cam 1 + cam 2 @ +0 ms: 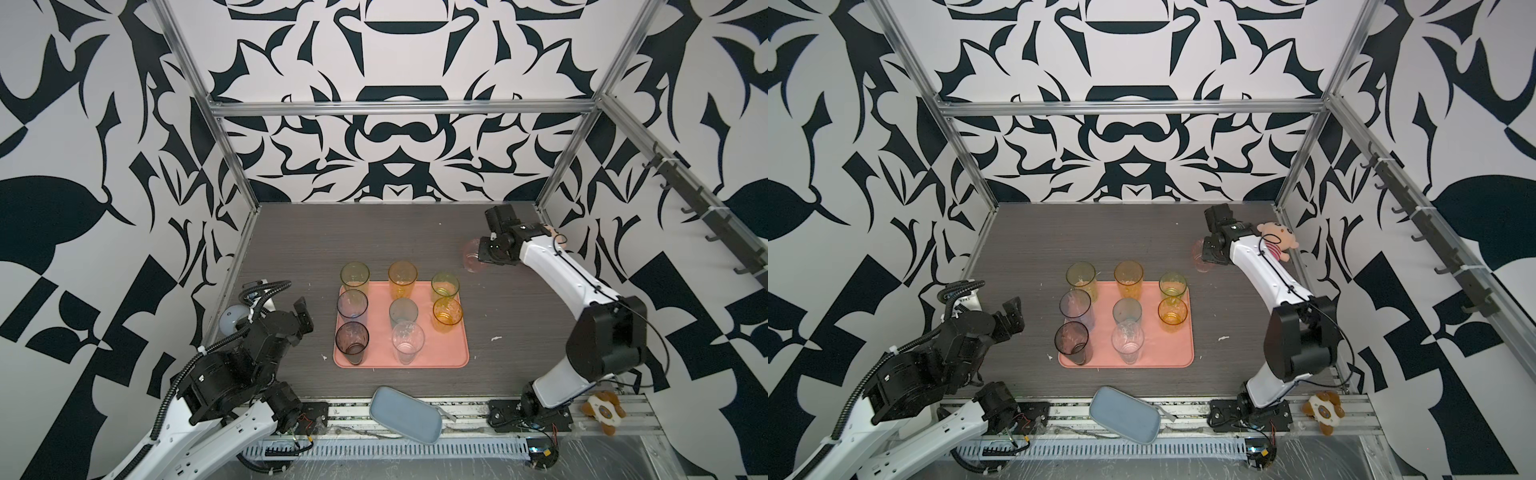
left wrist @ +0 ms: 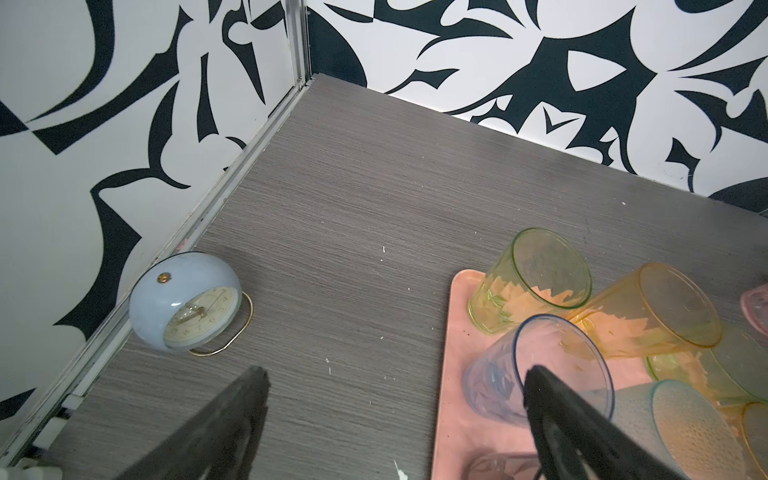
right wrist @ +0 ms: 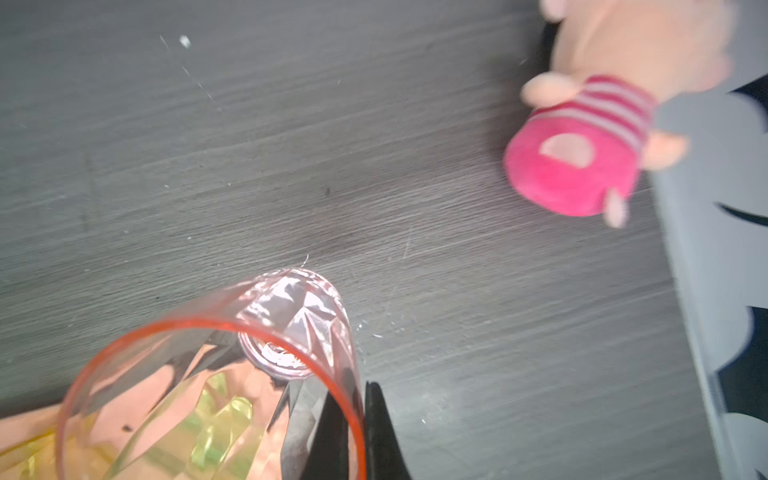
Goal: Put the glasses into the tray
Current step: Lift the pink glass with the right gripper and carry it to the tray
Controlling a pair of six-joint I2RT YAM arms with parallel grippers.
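right gripper [image 3: 360, 401] is clamped shut on the rim of the pink glass [image 3: 199, 374]; one finger is seen inside the wall, the other outside. in both top views this glass is seen at the far right of the table [image 1: 291, 241], well apart from the tray [image 1: 451, 349] and near the plush doll [image 1: 1276, 241]. whether its base is touching the table cannot be told, as the wrist view is blurred.

left gripper [image 2: 395, 370] is held with jaws spread wide, gripping nothing, just left of the tray.

eight glasses are stood upright in the tray, in three columns, listed far to near:
- left: yellow-green glass [image 1: 354, 276], blue glass [image 1: 352, 305], smoky grey glass [image 1: 352, 338]
- middle: amber glass [image 1: 402, 276], teal glass [image 1: 403, 311], clear glass [image 1: 407, 338]
- right: green glass [image 1: 445, 284], orange glass [image 1: 447, 313]

the far row is set right at the tray's far rim.

also noted: a pale blue clock [image 2: 187, 307] is tipped against the left wall rail, a blue-grey dish [image 1: 405, 419] is laid on the front rail, and a small plush toy [image 1: 602, 411] is laid on the rail by the right arm's base.
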